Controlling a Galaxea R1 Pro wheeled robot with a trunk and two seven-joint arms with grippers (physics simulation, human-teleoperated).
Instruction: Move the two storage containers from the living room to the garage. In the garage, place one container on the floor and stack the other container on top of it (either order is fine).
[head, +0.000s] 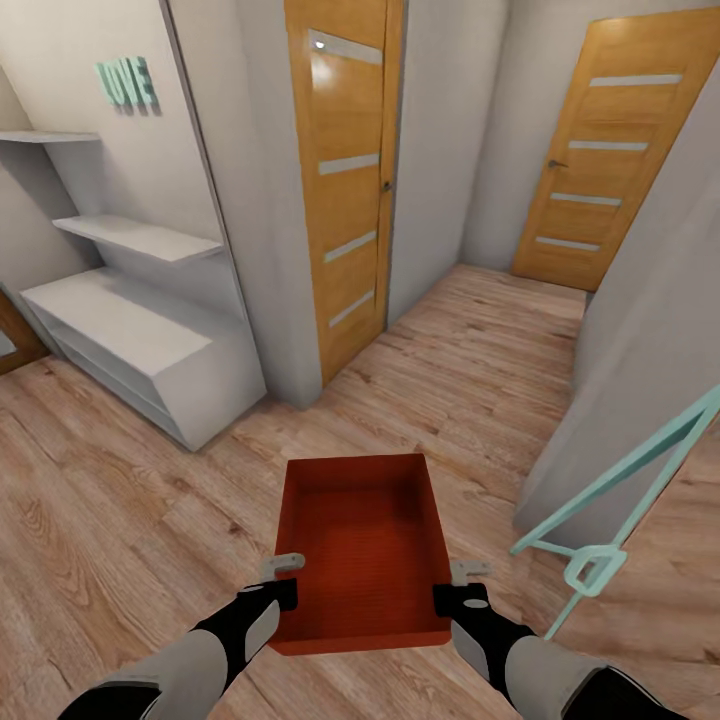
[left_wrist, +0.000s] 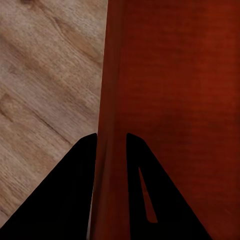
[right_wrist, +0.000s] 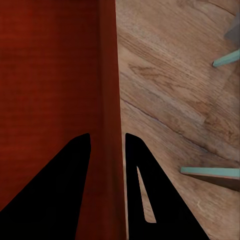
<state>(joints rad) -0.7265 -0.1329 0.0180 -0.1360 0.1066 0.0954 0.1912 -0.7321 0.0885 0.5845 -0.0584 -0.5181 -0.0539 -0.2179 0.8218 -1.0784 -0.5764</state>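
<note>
One orange-red storage container (head: 362, 545) hangs in front of me above light wood-plank flooring, open side up and empty. My left gripper (head: 284, 578) is shut on its left wall, and my right gripper (head: 455, 585) is shut on its right wall. In the left wrist view the two dark fingers (left_wrist: 70, 195) straddle the ribbed red wall (left_wrist: 111, 150). The right wrist view has the same grip, fingers (right_wrist: 65, 190) on either side of the container wall (right_wrist: 107, 150). I am in a hallway with wood-plank floor.
A white shelf unit (head: 140, 340) stands at left under a teal LOVE sign (head: 126, 84). Two honey-wood doors are ahead, one near (head: 345, 180) and one far right (head: 610, 150). A white wall corner (head: 640, 380) and a teal metal frame (head: 610, 510) crowd the right side.
</note>
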